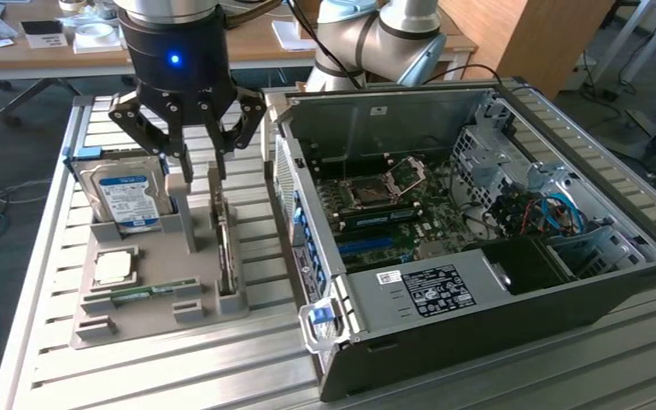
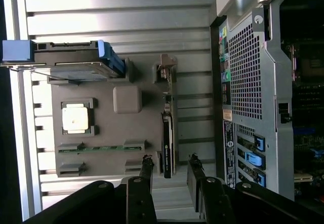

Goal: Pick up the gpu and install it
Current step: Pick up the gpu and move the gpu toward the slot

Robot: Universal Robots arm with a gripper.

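Poised above the grey holder with the gripper part open and gripping nothing, set astride and just over the gpu, stood on edge in the slot along the holder's side, across the holder from the hard drive.

The gpu stands edge-on, its faces hidden. The wrist view's edges cut off the end effector and computer case. The hard drive label's print is too small to read.

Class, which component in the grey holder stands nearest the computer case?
The gpu, a thin dark card on edge; the hard drive, processor and memory stick sit farther off.
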